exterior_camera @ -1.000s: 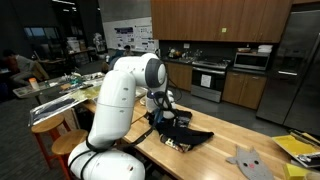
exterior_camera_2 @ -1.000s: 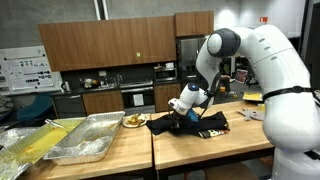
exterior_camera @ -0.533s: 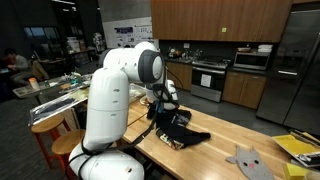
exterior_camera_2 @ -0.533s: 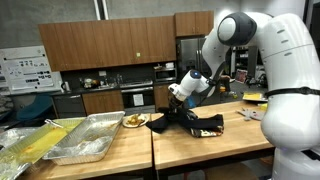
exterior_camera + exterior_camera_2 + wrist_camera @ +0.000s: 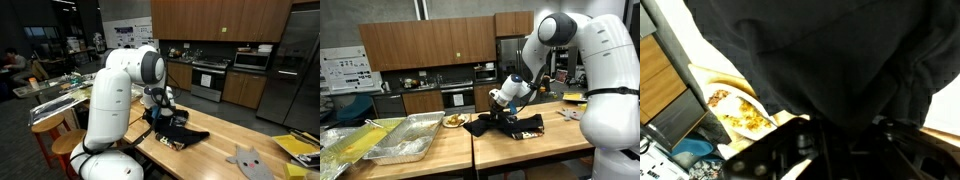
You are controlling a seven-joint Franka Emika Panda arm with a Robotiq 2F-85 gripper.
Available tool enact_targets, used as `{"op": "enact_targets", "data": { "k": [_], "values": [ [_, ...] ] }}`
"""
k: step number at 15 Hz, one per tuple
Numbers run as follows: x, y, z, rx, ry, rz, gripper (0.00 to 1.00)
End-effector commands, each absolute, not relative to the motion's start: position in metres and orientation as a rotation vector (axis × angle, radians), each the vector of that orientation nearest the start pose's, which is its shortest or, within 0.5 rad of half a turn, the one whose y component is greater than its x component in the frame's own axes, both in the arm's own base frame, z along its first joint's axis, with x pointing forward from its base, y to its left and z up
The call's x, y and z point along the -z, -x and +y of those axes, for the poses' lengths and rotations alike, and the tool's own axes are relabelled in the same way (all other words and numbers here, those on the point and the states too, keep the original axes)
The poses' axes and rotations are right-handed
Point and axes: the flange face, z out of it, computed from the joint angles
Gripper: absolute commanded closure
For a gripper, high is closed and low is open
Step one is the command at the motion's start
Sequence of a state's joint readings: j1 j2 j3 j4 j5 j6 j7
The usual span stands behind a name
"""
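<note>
Gripping a black cloth (image 5: 518, 124) just above the wooden counter (image 5: 525, 145).
The pincer (image 5: 501, 104) is closed on a raised fold partway along the cloth. The rest lies crumpled below it, dark with light markings along one edge. Just beside the cloth, a plate (image 5: 454, 121) holds yellowish food, and metal trays (image 5: 408, 138) stand further along.

The arm (image 5: 112, 95) is glossy white, made of fat rounded segments with bulging joint housings. In both exterior views, 1 round dark grey cap (image 5: 502, 100) sits on the joint well above the pincer. Just above the pincer, the wrist carries black hardware. The wrist view shows the pincer's base as black, angular metal.
</note>
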State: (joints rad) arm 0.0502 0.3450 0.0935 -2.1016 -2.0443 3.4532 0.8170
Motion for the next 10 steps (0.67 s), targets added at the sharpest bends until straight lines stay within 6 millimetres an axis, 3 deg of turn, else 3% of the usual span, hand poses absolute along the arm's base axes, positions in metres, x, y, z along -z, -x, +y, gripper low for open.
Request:
{"op": "enact_targets", "data": {
  "k": [1,3,4,6,10],
  "values": [
    [-0.239,-0.451,0.167,0.822,2.295,-1.922,0.98],
    [-0.217,-0.428,0.166,0.717,2.303,-1.878,0.98],
    [-0.21,-0.417,0.167,0.678,2.299,-1.858,0.67],
    [-0.203,-0.397,0.171,0.621,2.278,-1.842,0.63],
    [-0.215,-0.362,0.18,0.586,2.253,-1.843,0.37]
  ]
}}
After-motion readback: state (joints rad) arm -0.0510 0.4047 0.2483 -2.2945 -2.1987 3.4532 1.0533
